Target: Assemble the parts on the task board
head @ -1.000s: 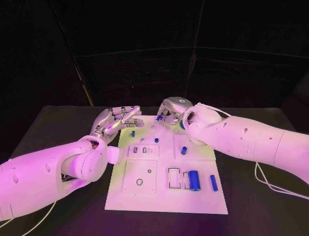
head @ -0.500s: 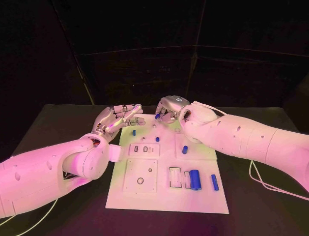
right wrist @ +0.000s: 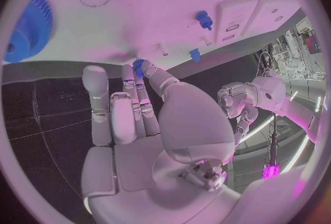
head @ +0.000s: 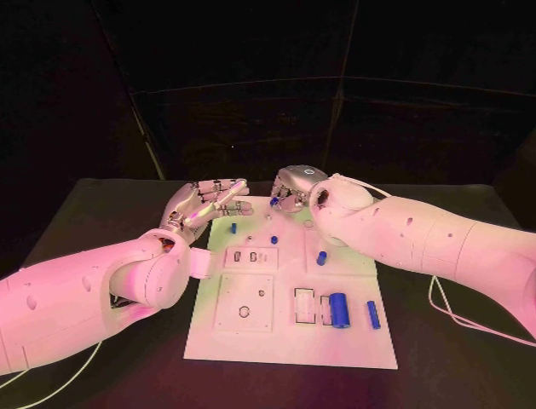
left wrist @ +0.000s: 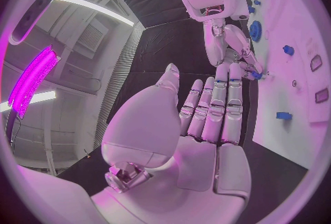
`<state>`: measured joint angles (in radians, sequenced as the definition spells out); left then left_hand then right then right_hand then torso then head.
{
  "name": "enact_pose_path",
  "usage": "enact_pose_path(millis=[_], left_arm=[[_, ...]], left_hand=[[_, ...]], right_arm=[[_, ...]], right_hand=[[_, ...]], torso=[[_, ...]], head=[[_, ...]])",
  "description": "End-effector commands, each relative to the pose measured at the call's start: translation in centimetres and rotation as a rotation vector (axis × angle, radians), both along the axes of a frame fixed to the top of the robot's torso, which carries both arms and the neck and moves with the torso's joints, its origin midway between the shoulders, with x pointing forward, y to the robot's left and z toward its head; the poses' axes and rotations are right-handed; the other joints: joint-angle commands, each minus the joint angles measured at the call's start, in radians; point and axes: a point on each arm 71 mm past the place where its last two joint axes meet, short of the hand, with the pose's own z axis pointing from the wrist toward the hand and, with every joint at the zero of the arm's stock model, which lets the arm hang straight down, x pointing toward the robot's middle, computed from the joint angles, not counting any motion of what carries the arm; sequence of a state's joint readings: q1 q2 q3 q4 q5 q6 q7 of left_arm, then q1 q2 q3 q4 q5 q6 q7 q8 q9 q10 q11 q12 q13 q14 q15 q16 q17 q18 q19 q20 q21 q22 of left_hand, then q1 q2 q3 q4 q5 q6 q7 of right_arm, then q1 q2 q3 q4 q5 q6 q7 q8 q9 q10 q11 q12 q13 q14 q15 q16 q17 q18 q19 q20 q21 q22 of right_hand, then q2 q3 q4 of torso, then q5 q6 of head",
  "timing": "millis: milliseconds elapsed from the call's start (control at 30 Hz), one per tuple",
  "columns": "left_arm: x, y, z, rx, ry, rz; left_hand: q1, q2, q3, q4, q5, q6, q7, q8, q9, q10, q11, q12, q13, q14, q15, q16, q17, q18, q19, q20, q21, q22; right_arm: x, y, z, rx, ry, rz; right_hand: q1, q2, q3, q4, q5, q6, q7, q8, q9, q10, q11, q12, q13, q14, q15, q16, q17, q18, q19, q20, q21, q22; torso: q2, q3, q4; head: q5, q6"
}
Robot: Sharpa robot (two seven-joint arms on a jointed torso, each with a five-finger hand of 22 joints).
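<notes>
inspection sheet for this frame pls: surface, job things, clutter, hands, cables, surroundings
Surface: black table, task board in its middle.
Job things: blue parts on the board, among them a large cylinder, a slimmer one beside it and a gear.
Clutter: nothing seen.
Hands: left hand holds nothing, fingers extended; right hand pinches a small blue part at the board's far edge.
Cables: white cable on the table under the right arm.
Surroundings: dark backdrop.

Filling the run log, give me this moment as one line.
left hand: open, empty, at task board far edge | right hand: fingers pinch small blue part above far edge | large blue cylinder: lying on board, untouched
</notes>
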<state>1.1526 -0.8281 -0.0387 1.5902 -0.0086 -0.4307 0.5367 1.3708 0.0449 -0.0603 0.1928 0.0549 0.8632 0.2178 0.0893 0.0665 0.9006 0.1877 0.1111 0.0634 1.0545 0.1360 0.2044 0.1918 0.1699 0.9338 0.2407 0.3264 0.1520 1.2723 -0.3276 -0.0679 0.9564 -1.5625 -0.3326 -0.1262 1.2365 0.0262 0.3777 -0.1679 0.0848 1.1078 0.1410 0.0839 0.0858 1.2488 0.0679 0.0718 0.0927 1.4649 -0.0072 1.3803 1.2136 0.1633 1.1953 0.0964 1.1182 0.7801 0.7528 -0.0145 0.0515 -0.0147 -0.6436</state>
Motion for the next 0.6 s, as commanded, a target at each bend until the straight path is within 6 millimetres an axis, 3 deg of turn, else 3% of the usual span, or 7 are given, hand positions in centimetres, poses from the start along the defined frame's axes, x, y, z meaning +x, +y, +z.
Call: enact_pose_path(millis=[33, 267, 400, 500, 600], left_arm=[[-0.02, -0.20, 0.22, -0.004, -0.010, -0.014], [-0.01, -0.22, 0.25, -0.004, -0.011, -0.015], [-0.01, -0.21, 0.25, -0.004, -0.010, -0.015], [0.00, -0.21, 0.27, -0.004, -0.011, -0.015], [-0.01, -0.25, 0.29, -0.004, -0.011, -0.016]], left_hand=[[0.004, 0.002, 0.000, -0.005, 0.005, 0.006, 0.010, -0.004, -0.001, 0.005, 0.000, -0.004, -0.001, 0.008, -0.002, -0.003, 0.002, 0.013, 0.005, 0.000, 0.004, 0.000], [0.004, 0.002, 0.000, -0.005, 0.005, 0.006, 0.010, -0.004, -0.001, 0.005, 0.000, -0.004, -0.001, 0.008, -0.002, -0.003, 0.002, 0.013, 0.005, 0.000, 0.004, 0.000], [0.004, 0.002, 0.000, -0.005, 0.005, 0.006, 0.010, -0.004, -0.001, 0.005, 0.000, -0.004, -0.001, 0.008, -0.002, -0.003, 0.002, 0.013, 0.005, 0.000, 0.004, 0.000], [0.004, 0.002, 0.000, -0.005, 0.005, 0.006, 0.010, -0.004, -0.001, 0.005, 0.000, -0.004, -0.001, 0.008, -0.002, -0.003, 0.002, 0.013, 0.005, 0.000, 0.004, 0.000], [0.004, 0.003, -0.001, -0.006, 0.005, 0.006, 0.010, -0.005, -0.001, 0.004, 0.000, -0.005, -0.001, 0.008, -0.002, -0.004, 0.002, 0.013, 0.006, 0.000, 0.004, 0.000]], right_arm=[[0.11, -0.01, -0.03, -0.032, 0.013, -0.010], [0.12, 0.22, -0.03, -0.033, 0.011, -0.009], [0.18, 0.26, 0.08, -0.022, -0.002, -0.013], [0.22, 0.25, 0.16, -0.014, -0.011, -0.015], [0.24, 0.19, 0.25, -0.004, -0.021, -0.017]], right_hand=[[0.000, -0.008, 0.000, 0.008, 0.003, 0.002, 0.002, -0.001, 0.000, -0.001, 0.003, -0.005, -0.001, 0.046, -0.003, 0.002, -0.001, -0.015, -0.001, -0.002, 0.005, -0.001], [-0.002, -0.025, 0.004, 0.023, -0.001, -0.019, 0.012, -0.015, -0.005, -0.032, 0.013, -0.011, -0.007, 0.044, 0.005, 0.004, -0.001, -0.015, -0.007, 0.003, 0.004, -0.004], [-0.008, -0.054, 0.001, 0.040, -0.009, -0.086, 0.034, -0.024, -0.019, -0.121, 0.037, -0.011, -0.024, 0.039, 0.025, -0.003, -0.016, -0.011, -0.029, 0.018, -0.015, -0.035], [-0.001, -0.072, -0.010, 0.051, -0.006, -0.169, 0.037, -0.024, -0.023, -0.186, 0.048, -0.008, -0.029, 0.030, 0.034, -0.020, -0.049, -0.001, -0.063, 0.030, -0.049, -0.087], [0.009, -0.076, -0.018, 0.057, -0.003, -0.184, 0.045, -0.023, -0.020, -0.212, 0.055, -0.003, -0.028, 0.021, 0.040, -0.035, -0.077, 0.003, -0.080, 0.036, -0.066, -0.112]], torso=[[0.000, 0.0000, -0.0018], [0.001, 0.0000, -0.0010], [0.001, -0.0003, -0.0010], [0.001, -0.0006, -0.0013], [0.001, -0.0006, -0.0005]], head=[[0.000, -0.001], [0.001, -0.002], [0.001, -0.002], [0.002, -0.002], [0.000, -0.003]])
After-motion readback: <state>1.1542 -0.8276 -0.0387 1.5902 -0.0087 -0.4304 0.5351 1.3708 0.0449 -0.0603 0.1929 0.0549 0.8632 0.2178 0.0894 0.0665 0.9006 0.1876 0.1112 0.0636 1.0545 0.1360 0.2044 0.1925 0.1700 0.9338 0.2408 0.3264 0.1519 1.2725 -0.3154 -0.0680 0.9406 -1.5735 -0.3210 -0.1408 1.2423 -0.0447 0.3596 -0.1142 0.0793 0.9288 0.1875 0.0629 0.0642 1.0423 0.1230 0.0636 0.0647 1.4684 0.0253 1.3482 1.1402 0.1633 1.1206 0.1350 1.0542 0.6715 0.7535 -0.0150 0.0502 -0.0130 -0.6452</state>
